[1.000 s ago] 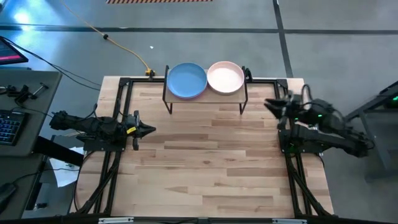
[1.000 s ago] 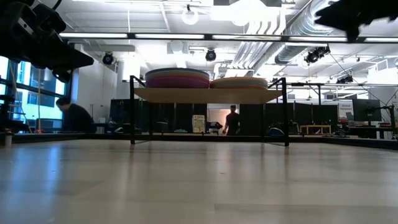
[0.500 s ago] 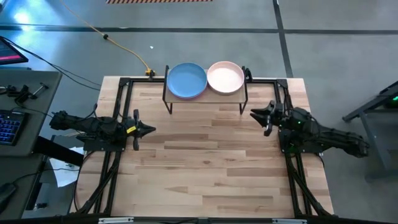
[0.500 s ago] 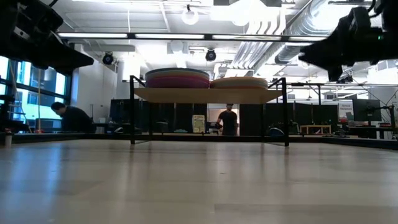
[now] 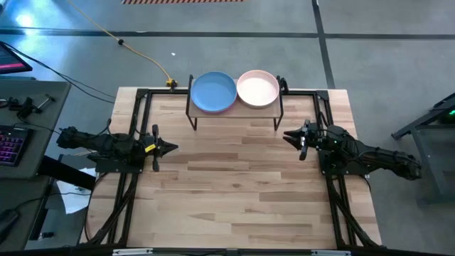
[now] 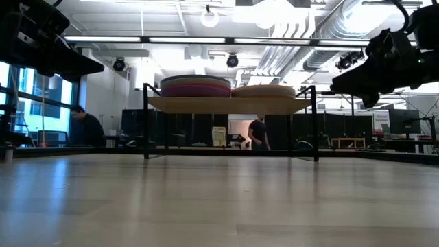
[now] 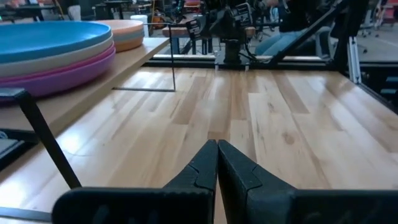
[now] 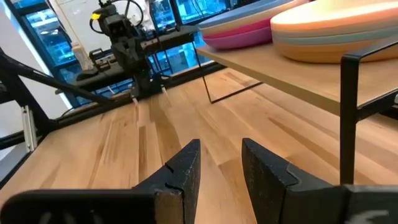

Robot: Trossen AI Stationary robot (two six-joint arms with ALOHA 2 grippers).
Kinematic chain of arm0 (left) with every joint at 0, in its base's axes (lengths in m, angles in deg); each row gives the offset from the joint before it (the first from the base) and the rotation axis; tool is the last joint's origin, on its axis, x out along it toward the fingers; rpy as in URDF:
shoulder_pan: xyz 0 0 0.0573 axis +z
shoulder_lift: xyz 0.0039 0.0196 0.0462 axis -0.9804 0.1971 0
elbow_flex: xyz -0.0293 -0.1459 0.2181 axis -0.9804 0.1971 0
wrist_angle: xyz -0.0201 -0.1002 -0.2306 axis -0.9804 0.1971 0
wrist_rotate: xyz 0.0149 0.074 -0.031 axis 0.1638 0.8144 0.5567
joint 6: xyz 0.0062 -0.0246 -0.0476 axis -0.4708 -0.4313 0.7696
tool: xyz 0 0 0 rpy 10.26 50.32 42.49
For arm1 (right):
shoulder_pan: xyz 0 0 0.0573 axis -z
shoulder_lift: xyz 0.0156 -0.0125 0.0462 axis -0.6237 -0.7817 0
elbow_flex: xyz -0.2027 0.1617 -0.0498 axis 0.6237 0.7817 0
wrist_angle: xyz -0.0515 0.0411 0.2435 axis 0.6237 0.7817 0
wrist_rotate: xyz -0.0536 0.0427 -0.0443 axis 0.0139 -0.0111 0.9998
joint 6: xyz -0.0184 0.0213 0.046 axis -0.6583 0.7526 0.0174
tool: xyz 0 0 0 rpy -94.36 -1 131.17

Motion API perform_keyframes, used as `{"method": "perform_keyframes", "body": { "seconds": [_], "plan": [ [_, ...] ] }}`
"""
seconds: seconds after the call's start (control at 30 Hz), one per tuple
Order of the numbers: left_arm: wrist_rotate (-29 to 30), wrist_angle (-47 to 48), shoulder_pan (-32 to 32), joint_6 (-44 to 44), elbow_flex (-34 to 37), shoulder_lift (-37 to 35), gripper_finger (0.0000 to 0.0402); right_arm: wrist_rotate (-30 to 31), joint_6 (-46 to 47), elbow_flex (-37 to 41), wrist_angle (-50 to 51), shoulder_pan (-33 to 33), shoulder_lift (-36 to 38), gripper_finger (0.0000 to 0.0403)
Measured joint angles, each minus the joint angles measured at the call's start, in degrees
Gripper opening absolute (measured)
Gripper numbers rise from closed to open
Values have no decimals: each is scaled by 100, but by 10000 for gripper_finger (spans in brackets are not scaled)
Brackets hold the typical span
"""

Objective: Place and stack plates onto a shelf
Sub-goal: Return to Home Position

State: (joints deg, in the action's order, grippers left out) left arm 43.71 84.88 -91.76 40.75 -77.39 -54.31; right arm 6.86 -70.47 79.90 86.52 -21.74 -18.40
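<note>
The plates sit in two stacks side by side on the shelf, at the far edge of the counter. The blue plate tops the stack nearer my left arm, and the pale pink plate tops the other. In the left wrist view I count four in the blue-topped stack: blue, beige, pink, purple. The other stack shows several layers, but I cannot count them surely. Every plate I can see is on the shelf, so I judge the stacking done.

What's left is going home. My right tool hangs near the shelf's right legs with its fingers a narrow gap apart, holding nothing. I would draw it straight back toward its own side and keep it below the shelf board's edge or well away from it, so that neither a finger nor the wrist clips a leg and jolts the stacks. My left tool is parked on the left side of the counter, its fingers pressed together and empty. It needs no move.

The tally: two stacks, one shelf, two arms, two tools.
</note>
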Motion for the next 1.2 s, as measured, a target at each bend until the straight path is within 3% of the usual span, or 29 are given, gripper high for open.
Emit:
{"method": "perform_keyframes", "body": {
  "seconds": [0.73, 1.0, 1.2],
  "plan": [
    [2, 0, 0, 216, -2, -1, 3, 14, -2, 0, 6, -18, 15, 103],
    [3, -14, 0, 215, -3, -80, 3, 25, -2, 0, 12, -540, 710, 103],
    [7, -26, 0, 216, -4, -117, 3, 10, -2, 0, -94, -806, 733, 103]
  ]
}}
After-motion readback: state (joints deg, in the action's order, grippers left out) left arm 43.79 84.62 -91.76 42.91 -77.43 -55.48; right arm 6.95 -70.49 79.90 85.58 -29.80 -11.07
